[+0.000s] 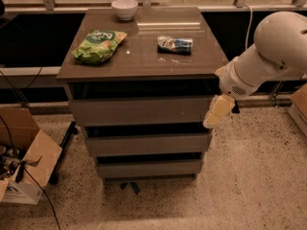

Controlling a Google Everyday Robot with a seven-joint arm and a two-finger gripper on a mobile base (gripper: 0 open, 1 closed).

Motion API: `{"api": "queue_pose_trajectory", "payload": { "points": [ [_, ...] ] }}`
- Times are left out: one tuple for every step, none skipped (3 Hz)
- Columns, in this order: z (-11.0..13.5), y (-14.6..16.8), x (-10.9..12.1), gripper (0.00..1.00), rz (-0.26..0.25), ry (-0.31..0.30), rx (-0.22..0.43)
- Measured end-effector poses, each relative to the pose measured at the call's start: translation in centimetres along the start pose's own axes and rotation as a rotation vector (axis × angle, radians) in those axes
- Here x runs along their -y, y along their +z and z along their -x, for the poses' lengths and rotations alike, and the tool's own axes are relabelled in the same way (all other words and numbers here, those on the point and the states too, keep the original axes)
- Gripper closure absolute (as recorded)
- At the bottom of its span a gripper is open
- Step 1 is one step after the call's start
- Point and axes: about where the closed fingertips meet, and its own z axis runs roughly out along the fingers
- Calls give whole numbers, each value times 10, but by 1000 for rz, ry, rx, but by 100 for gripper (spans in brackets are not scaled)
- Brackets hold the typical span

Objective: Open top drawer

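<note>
three drawers (146, 144), gripper (214, 115) beside top drawer (139, 110)

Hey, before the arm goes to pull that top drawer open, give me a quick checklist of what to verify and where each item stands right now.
1. Top drawer shut, not yet pulled: ok.
2. Claw beside the drawer front's right end, at its height: ok.
3. Claw touching the front: cannot tell.
4. Handle to hook: none visible, the front is flat: not ok.
5. Green chip bag, blue snack packet and white bowl sit on the cabinet top, back from its front edge: ok.
6. Cardboard box stands left of the cabinet, out of the drawer's path: ok.
</note>
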Motion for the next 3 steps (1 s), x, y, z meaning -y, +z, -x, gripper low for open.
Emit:
{"api": "queue_pose_trajectory", "payload": {
  "points": [
    [-10, 29, -2, 0, 11, 47, 56],
    [-11, 62, 6, 0, 16, 80, 116],
    [-8, 95, 19, 0, 24, 98, 162]
  ]
}}
